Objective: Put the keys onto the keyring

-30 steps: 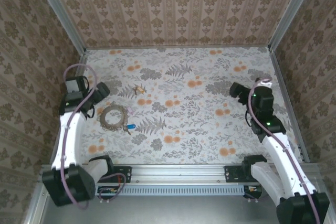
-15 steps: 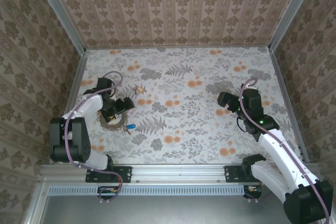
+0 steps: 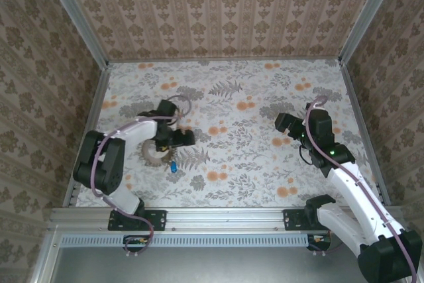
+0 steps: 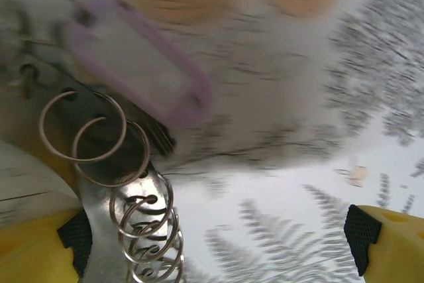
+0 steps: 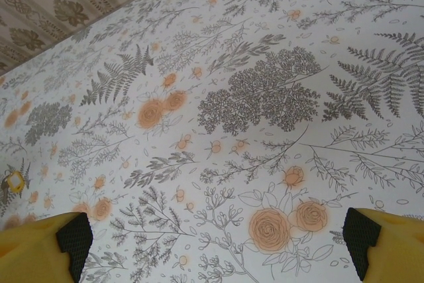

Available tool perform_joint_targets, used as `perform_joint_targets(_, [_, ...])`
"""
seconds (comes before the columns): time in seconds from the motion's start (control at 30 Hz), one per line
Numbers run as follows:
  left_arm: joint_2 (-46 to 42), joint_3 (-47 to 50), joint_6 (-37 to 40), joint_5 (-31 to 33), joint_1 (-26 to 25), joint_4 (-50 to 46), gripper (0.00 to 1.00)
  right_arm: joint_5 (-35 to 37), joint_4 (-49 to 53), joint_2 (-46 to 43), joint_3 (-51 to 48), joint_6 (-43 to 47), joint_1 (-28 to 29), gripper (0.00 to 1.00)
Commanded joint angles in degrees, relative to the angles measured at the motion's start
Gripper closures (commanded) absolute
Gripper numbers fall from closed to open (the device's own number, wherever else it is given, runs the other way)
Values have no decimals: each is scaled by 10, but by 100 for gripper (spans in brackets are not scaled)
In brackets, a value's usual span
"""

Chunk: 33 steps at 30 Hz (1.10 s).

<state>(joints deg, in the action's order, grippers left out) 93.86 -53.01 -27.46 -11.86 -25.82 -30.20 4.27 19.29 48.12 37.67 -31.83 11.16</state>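
Note:
The keyring (image 3: 152, 155), a grey-brown beaded loop, lies at the table's left, partly under my left arm. In the left wrist view it is a row of wire rings (image 4: 140, 230) on a shiny plate beside my left fingertip (image 4: 74, 243). A pale lilac key head (image 4: 139, 74) lies blurred just beyond them. The blue key (image 3: 172, 166) rests on the table right of the loop. A small yellow-gold key (image 5: 13, 180) shows at the far left of the right wrist view. My left gripper (image 3: 180, 138) (image 4: 218, 243) hangs open and low by the loop. My right gripper (image 3: 283, 124) (image 5: 215, 236) is open over bare table.
The floral table (image 3: 265, 97) is boxed in by patterned walls on the left, back and right. A metal rail (image 3: 225, 215) with both arm bases runs along the near edge. The stretch between the two grippers holds no objects.
My left arm has swung from the left wall rightward across the keyring, and its gripper now sits at the loop's right side. The blue key shifted slightly down and right. The right arm edged left.

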Motion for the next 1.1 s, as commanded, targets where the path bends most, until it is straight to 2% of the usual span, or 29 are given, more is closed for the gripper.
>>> perform_joint_targets(0.0, [68,-35,-24,-74,-99,44,0,22,29,-13,14,-15,2,0])
perform_joint_targets(0.1, [119,-99,-14,-83,-183,35,0,53,48,-23,14,-33,-2,0])
perform_joint_targets(0.27, [198,-245,77,-107,-297,-24,0,49,74,-22,23,-54,-37,0])
perform_joint_targets(0.37, [194,-288,124,-118,-323,-48,0,25,96,4,39,-55,-67,0])
perform_joint_targets(0.43, [161,-285,136,-151,-314,-39,0,4,111,28,54,-53,-83,0])
perform_joint_targets(0.53, [78,-261,137,-200,-287,-15,0,-25,112,64,72,-38,-92,1])
perform_joint_targets(0.63, [-13,-243,120,-224,-233,-14,0,-57,112,100,88,-19,-91,1])
perform_joint_targets(0.7, [-76,-225,100,-236,-180,-12,0,-82,110,127,98,-12,-89,5])
perform_joint_targets(0.83, [-178,-176,57,-189,-32,-29,0,-114,93,168,117,-13,-70,10])
perform_joint_targets(0.93, [-184,-153,33,-139,74,-53,0,-125,75,179,125,-12,-50,13])
perform_joint_targets(1.07, [-127,-157,4,-104,124,-48,3,-125,72,192,138,3,-28,22])
